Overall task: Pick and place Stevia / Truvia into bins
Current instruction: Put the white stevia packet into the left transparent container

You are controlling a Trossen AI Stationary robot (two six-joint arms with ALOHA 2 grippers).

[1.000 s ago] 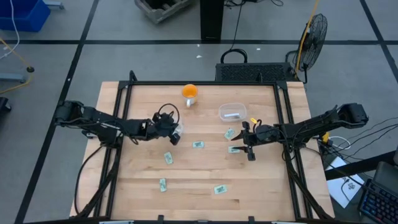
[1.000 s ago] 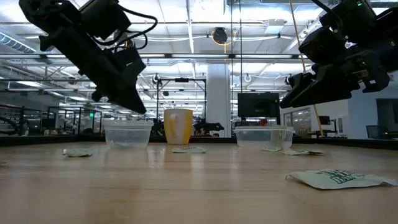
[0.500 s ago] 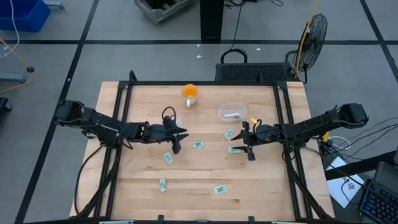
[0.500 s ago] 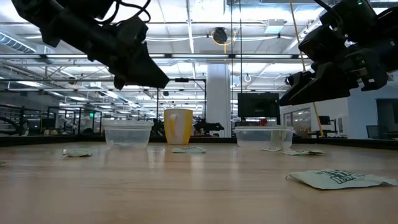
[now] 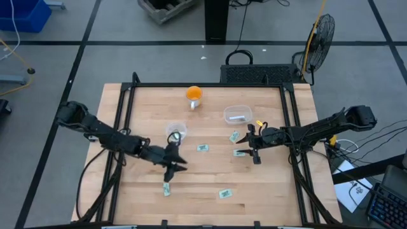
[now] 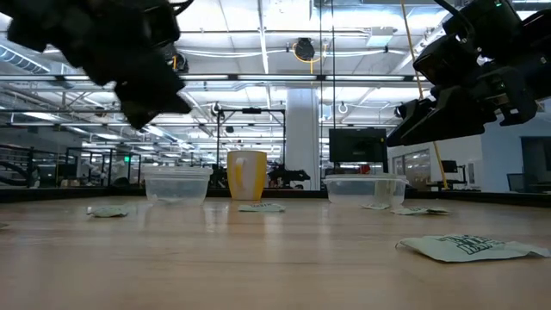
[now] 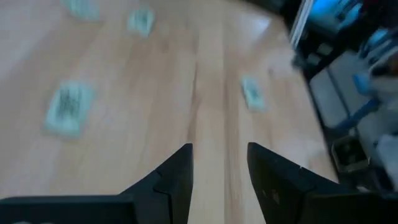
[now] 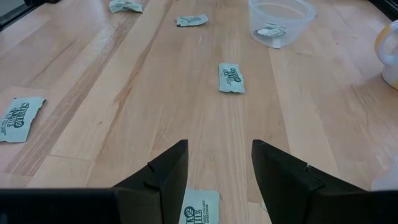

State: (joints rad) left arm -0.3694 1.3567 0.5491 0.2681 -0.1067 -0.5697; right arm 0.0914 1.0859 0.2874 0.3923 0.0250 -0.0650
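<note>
The left gripper hangs open and empty over the table, near a packet. The right gripper is open above another packet.

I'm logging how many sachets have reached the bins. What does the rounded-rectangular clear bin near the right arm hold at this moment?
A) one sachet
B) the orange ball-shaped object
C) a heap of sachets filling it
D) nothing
A: in the high view the rounded-rectangular bin holds a single sachet.
</note>
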